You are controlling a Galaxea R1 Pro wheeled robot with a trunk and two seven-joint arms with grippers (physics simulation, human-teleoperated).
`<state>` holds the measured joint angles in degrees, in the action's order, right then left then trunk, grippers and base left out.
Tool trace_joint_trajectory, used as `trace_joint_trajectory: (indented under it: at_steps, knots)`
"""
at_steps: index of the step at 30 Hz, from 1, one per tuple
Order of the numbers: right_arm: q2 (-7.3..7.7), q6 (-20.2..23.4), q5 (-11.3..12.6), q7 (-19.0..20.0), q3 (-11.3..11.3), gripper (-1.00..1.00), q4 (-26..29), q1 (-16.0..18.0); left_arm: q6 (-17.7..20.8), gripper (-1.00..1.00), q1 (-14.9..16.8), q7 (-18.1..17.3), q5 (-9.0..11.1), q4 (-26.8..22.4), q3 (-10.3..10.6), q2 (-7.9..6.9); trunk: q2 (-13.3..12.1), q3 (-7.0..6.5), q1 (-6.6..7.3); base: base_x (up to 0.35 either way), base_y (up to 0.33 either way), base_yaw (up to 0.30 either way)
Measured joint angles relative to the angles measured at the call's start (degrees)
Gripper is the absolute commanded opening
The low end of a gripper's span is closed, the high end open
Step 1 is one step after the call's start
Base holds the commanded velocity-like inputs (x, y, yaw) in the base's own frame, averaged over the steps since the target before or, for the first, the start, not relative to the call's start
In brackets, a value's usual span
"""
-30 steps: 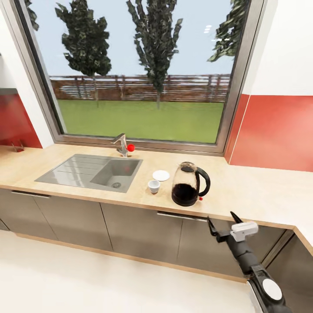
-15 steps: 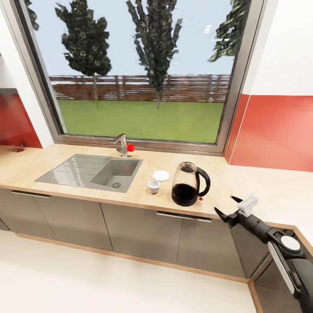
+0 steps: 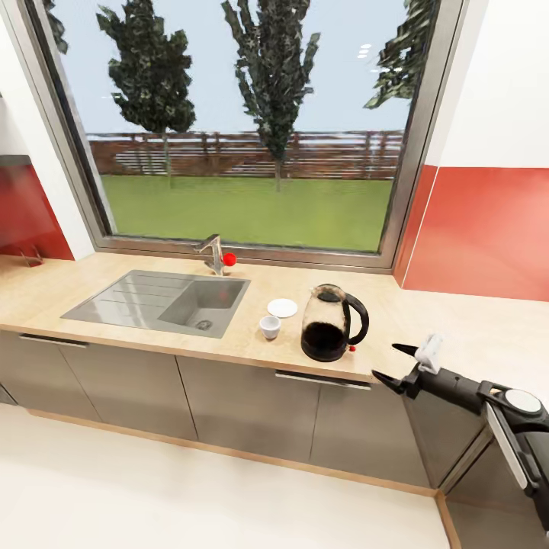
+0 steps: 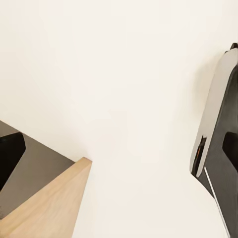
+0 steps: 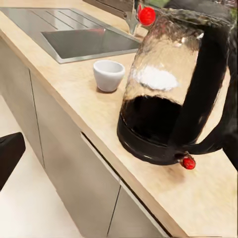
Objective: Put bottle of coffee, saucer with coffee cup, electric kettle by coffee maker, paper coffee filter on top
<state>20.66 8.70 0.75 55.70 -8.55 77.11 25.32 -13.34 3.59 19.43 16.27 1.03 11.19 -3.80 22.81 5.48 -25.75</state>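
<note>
The electric kettle (image 3: 333, 323) was observed on the countertop (image 3: 427, 320), dark liquid in its base. A red button (image 5: 187, 162) was resolved from the right wrist view. The coffee cup (image 3: 270, 327) stood at the kettle's 9 o'clock, the saucer (image 3: 283, 307) beyond it. The right gripper (image 3: 396, 364) was held at the kettle's 4 o'clock, jaws spread, empty. The left gripper's state could not be told.

Head high; right wrist near kettle (image 5: 168, 99)

A glossy textured-glass electric kettle (image 3: 328, 323) with black plastic handle stands on the matt wood-grain countertop (image 3: 427, 335) beside a brushed-metal sink (image 3: 130, 293).
</note>
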Motion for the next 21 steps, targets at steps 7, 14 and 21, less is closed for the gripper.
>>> trace_joint_trajectory:
  at_steps: [7, 14, 21]
  knots:
    - [1.35, 3.62, 0.04, 0.42, -3.91, 1.00, 2.72, 0.02, 0.10, 1.00, -0.14, -0.04, -0.07, 0.09, 0.01, 0.01, 0.00, 0.00, 0.03, 0.244, 0.000, 0.000]
    - [1.56, 5.13, 0.04, 0.47, -5.27, 1.00, 3.24, 0.02, 0.09, 1.00, -0.15, 0.14, -0.02, 0.12, 0.02, 0.01, 0.00, 0.00, 0.00, 0.123, 0.000, 0.000]
    - [1.58, 5.23, 0.04, 0.47, -6.70, 1.00, 3.23, 0.02, 0.11, 1.00, -0.15, 0.23, 0.01, 0.10, -0.04, -0.10, 0.00, 0.00, 0.00, 0.031, 0.019, 0.000]
